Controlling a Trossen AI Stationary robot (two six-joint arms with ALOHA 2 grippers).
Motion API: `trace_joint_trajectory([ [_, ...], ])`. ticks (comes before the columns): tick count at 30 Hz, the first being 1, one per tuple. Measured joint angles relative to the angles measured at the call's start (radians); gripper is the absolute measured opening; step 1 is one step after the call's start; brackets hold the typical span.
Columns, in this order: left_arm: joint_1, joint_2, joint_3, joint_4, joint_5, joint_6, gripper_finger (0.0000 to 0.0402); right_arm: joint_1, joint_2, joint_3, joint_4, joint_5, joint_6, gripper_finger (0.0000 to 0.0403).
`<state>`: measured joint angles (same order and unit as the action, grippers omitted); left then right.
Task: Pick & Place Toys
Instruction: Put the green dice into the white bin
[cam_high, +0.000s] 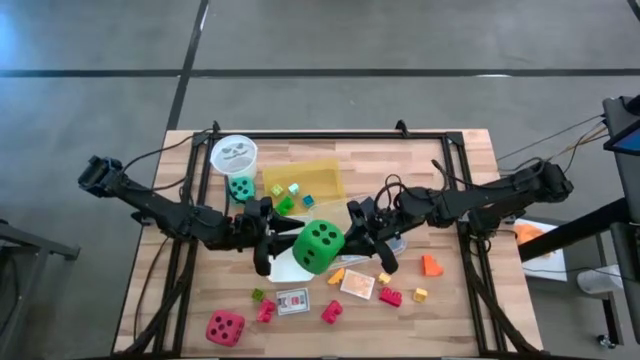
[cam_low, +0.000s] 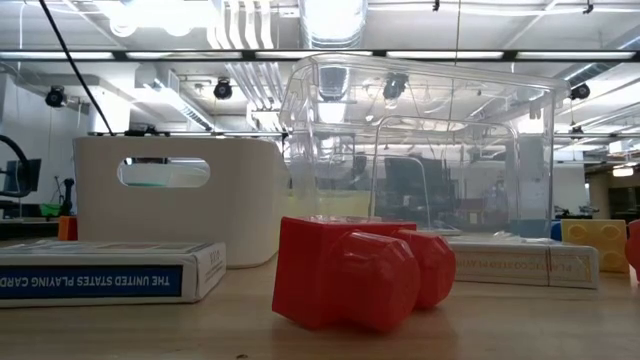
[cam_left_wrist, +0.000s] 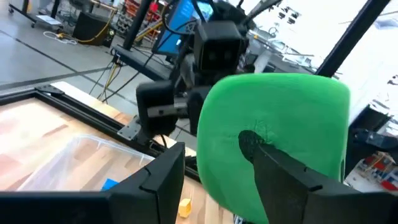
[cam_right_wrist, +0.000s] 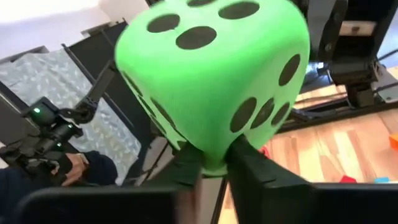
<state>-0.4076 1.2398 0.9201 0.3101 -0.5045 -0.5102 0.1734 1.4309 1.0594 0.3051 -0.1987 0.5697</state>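
Observation:
A large green die (cam_high: 318, 246) with black dots hangs above the table's middle, between my two grippers. My right gripper (cam_right_wrist: 211, 165) comes at it from the table's right and is shut on it. My left gripper (cam_left_wrist: 214, 149) stands open on the die's left side, with the die (cam_left_wrist: 280, 124) in front of one finger. A teal die (cam_high: 240, 187) sits by the white cup (cam_high: 234, 153). A red die (cam_high: 225, 328) rests near the front left. Small blocks (cam_high: 390, 296) and a card pack (cam_high: 293, 301) lie on the table near the front. My right gripper pinches the green die's lower edge (cam_right_wrist: 208, 152) between its two fingers, coming in level from the table's right. The die stands up above the fingers, lifted clear of the table. My left gripper has one fingertip (cam_left_wrist: 252, 142) in front of the die's face; whether it touches, I cannot tell.
A yellow tray (cam_high: 318, 172) holding small blocks lies at the back middle. A clear plastic box (cam_low: 420, 140) stands below the die. An orange block (cam_high: 431, 265) lies at the right. In the low view, a red block (cam_low: 350, 275) and a card pack (cam_low: 100, 270) lie close.

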Motion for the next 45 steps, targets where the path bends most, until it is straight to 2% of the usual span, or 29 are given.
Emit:
trace_joint_trajectory([
  [11, 0.003, 0.004, 0.0, -0.093, -0.105, -0.048, 0.0187, 0.005, 0.004, -0.021, -0.002, 0.067, 0.007, 0.0018],
  [21, 0.002, 0.006, -0.003, -0.21, -0.102, -0.072, 0.0187, 0.004, 0.003, -0.064, -0.007, 0.109, 0.032, 0.0017],
  [35, -0.005, 0.009, -0.012, -0.397, -0.087, -0.175, 0.0187, 0.003, 0.104, -0.065, -0.003, 0.119, 0.011, 0.0017],
  [45, -0.033, 0.014, -0.013, -0.488, -0.089, -0.191, 0.0187, 0.003, 0.137, -0.056, -0.019, 0.119, 0.011, 0.0017],
])
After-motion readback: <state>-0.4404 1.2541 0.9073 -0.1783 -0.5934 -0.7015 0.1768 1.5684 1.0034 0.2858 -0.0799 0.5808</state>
